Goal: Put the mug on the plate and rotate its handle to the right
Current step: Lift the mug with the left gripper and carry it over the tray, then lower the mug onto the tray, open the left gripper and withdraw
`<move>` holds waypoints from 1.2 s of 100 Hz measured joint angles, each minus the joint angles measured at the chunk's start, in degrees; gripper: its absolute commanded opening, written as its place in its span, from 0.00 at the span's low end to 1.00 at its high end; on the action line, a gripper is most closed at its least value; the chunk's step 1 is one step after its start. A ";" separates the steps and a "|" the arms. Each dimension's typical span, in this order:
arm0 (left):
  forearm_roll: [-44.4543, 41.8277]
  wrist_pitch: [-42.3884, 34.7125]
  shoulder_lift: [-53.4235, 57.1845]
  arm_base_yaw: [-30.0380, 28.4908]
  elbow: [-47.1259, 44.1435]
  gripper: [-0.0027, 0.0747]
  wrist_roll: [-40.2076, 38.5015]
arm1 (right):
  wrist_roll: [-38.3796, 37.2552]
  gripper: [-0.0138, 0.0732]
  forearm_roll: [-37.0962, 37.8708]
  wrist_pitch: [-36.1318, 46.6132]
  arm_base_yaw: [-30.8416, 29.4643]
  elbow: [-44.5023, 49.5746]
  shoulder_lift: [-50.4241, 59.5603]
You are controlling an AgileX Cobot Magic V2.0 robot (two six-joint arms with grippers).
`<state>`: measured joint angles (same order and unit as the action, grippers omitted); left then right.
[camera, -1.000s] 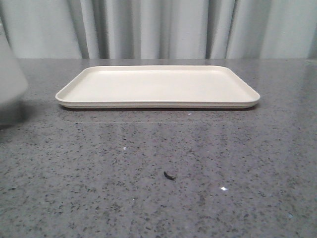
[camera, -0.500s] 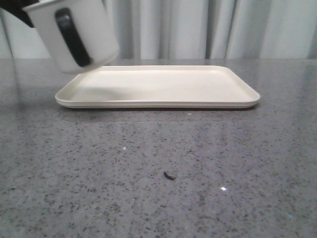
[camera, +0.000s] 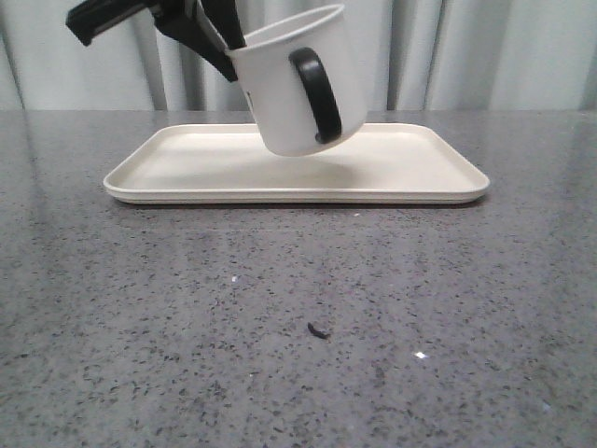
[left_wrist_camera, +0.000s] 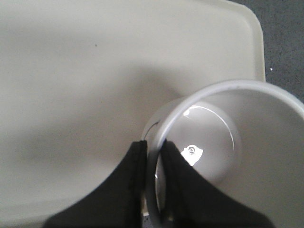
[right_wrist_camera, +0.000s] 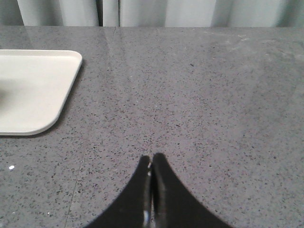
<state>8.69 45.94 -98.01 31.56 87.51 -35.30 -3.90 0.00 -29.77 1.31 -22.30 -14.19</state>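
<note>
The mug (camera: 297, 84) is held tilted above the plate (camera: 187, 173), clamped at its rim by the left gripper (left_wrist_camera: 153, 151), one finger inside. The handle (camera: 317, 93) faces the camera. The right gripper (right_wrist_camera: 151, 164) is pressed closed, empty, over the speckled grey table (camera: 298, 317). The plate lies at 12 o'clock; curtains (camera: 485, 51) hang behind.

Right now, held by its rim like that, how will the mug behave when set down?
The mug hangs tilted above the plate, so it may land on one edge and rock. The left pincer pinches only the thin, glossy rim; it could slip.
</note>
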 measured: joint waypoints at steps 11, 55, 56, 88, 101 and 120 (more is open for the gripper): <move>-0.80 -0.25 -1.90 0.11 0.92 0.01 -2.07 | 0.00 0.09 0.00 0.00 0.00 0.00 0.00; -3.07 -0.25 -2.44 0.11 1.31 0.10 -3.46 | 0.00 0.09 0.00 0.12 0.00 0.00 0.00; -3.07 -0.25 -2.44 0.11 1.31 0.10 -3.46 | 0.00 0.09 0.00 0.12 0.00 0.00 0.00; -3.10 0.58 -2.44 0.11 1.52 0.48 -3.46 | 0.00 0.09 0.00 0.25 0.00 0.00 0.00; -3.10 0.58 -2.44 0.11 1.52 0.52 -3.46 | 0.00 0.09 0.00 0.25 0.00 0.00 0.00; -5.74 0.58 0.26 0.19 1.52 0.51 -3.46 | 0.00 0.09 0.00 0.37 0.00 0.00 0.00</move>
<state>2.95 46.52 -97.75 31.75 89.03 -38.76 -3.90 0.00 -29.40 1.31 -22.30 -14.19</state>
